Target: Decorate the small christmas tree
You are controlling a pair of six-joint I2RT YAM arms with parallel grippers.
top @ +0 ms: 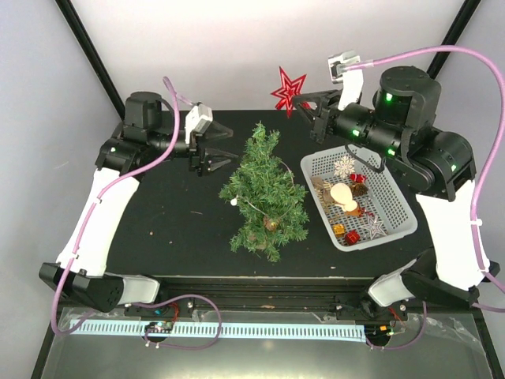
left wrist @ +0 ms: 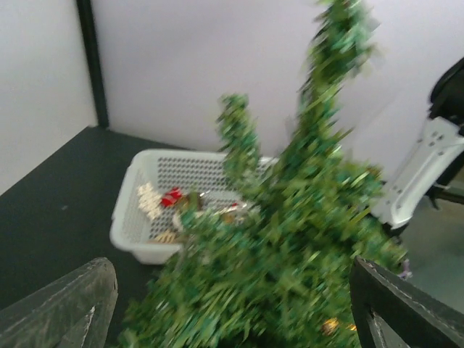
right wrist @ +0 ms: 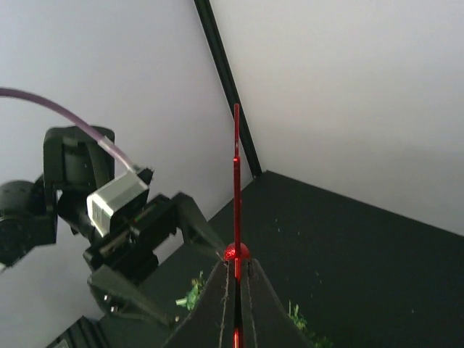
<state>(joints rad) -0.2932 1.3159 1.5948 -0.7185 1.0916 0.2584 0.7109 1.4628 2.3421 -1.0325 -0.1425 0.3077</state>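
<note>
The small christmas tree (top: 264, 193) stands mid-table, with a gold ball (top: 271, 223) low in its branches. My left gripper (top: 231, 148) is open just left of the treetop, touching nothing. In the left wrist view the blurred tree (left wrist: 290, 254) fills the space ahead of the wide-apart fingers (left wrist: 69, 308). My right gripper (top: 303, 101) is raised behind the treetop, shut on a red glitter star (top: 288, 89). The right wrist view shows that star (right wrist: 236, 181) edge-on, pinched between the closed fingers (right wrist: 217, 304).
A white basket (top: 398, 209) right of the tree holds several ornaments: a white snowflake (top: 344, 166), red gift boxes (top: 352, 236), a silver star (top: 373, 227). The same basket (left wrist: 134, 225) lies beyond the tree in the left wrist view. Black frame posts stand at the back corners.
</note>
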